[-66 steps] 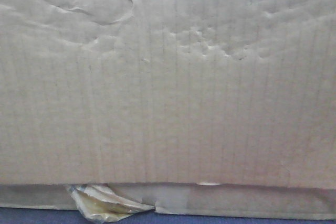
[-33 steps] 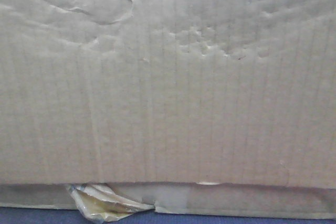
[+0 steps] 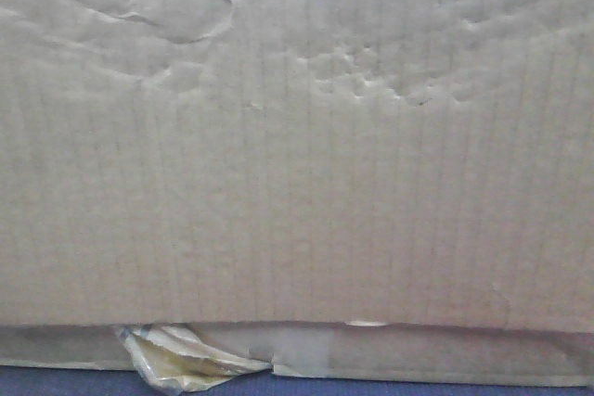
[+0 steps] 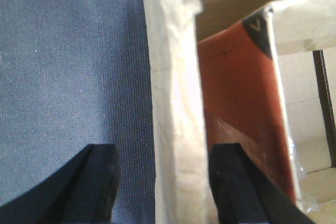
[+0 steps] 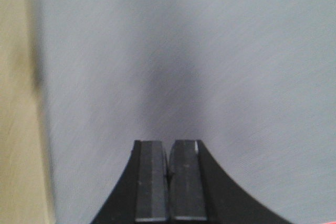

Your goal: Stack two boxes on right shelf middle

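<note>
Cardboard box (image 3: 297, 155) fills front view, long axis 9–3 o'clock, blue surface (image 3: 56, 385) at 6, tape (image 3: 181, 364) peeled at 7 | orange carton (image 4: 239, 108) seen inside | left gripper (image 4: 164, 150) jaws spread astride its wall | right gripper (image 5: 168, 148) jaws pressed together

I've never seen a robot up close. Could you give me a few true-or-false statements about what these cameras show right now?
1. A cardboard box nearly fills the front view. True.
2. The right gripper is wide open. False: its fingers are pressed together, with nothing between them.
3. The left gripper straddles a cardboard wall. True.
4. The box's tape lies flat and neat. False: it is crumpled and peeling at the lower edge.
5. Something green sits beyond that wall. False: it is an orange-red box.
</note>
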Robot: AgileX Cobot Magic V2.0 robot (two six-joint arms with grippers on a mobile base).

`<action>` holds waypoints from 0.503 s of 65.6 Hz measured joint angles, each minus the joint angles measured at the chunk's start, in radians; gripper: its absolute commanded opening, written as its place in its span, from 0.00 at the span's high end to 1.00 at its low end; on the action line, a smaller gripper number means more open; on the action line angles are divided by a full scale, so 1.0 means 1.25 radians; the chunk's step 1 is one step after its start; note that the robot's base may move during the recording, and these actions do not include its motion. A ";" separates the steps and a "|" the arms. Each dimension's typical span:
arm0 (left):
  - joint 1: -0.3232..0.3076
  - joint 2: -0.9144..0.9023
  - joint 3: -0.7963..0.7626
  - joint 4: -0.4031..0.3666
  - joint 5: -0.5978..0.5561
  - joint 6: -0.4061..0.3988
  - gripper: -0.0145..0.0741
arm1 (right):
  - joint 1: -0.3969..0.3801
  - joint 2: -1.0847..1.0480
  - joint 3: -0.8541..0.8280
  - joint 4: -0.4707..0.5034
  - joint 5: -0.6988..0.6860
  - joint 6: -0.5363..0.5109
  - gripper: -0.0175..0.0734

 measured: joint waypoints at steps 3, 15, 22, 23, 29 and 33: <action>0.000 0.000 0.000 0.000 0.000 0.000 0.50 | 0.019 0.020 -0.036 -0.009 0.015 0.014 0.96; 0.000 0.000 0.000 0.000 0.000 0.000 0.50 | 0.116 0.103 -0.160 -0.046 0.038 0.085 0.96; 0.000 0.000 0.000 0.000 0.000 0.000 0.50 | 0.187 0.157 -0.227 -0.110 0.043 0.149 0.96; 0.000 0.000 0.000 0.000 0.000 0.000 0.50 | 0.200 0.167 -0.240 -0.116 0.043 0.155 0.96; 0.000 0.000 0.000 0.000 0.000 0.000 0.50 | 0.250 0.205 -0.287 -0.133 0.043 0.182 0.96; 0.000 0.000 0.000 0.000 0.000 0.001 0.50 | 0.280 0.225 -0.313 -0.135 0.043 0.195 0.96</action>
